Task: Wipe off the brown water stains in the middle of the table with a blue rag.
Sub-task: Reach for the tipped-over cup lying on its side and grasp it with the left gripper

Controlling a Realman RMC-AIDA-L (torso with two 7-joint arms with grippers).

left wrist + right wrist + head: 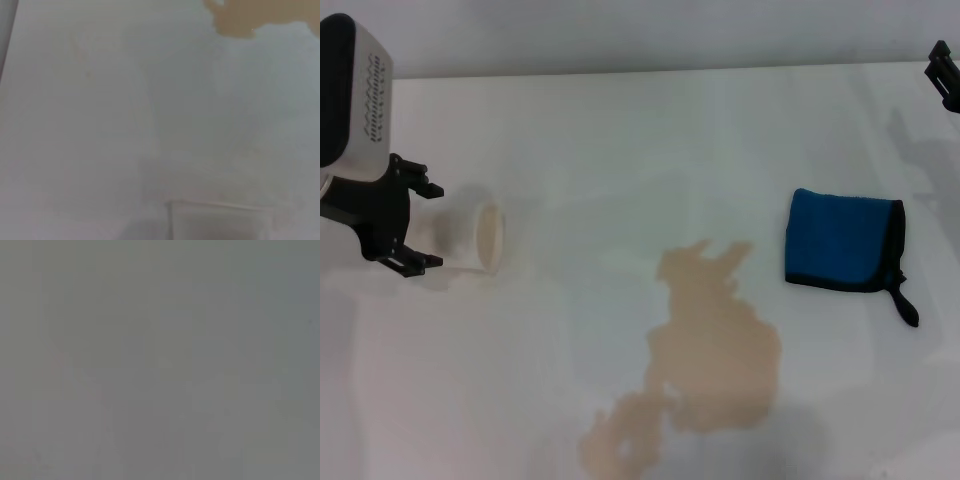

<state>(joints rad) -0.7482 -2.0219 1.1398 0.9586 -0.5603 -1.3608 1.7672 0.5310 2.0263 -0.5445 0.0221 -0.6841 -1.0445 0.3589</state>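
Observation:
The brown water stains (715, 345) spread as a tan, ragged puddle over the middle and near part of the white table (620, 140). One edge of the brown water stains (255, 17) also shows in the left wrist view. To the puddle's right lies the blue rag (842, 240), flat, with black edging and a loop tab toward the near side. Far left, my left gripper (418, 225) is open, its black fingers on either side of the closed end of a tipped paper cup. My right gripper (945, 70) barely shows at the far right edge, well beyond the rag. The right wrist view shows only plain grey.
A cream paper cup (475, 238) lies on its side at the left, mouth facing the stain. A pale shape that may be the same cup (220, 220) sits at the edge of the left wrist view. The table's back edge runs along the top.

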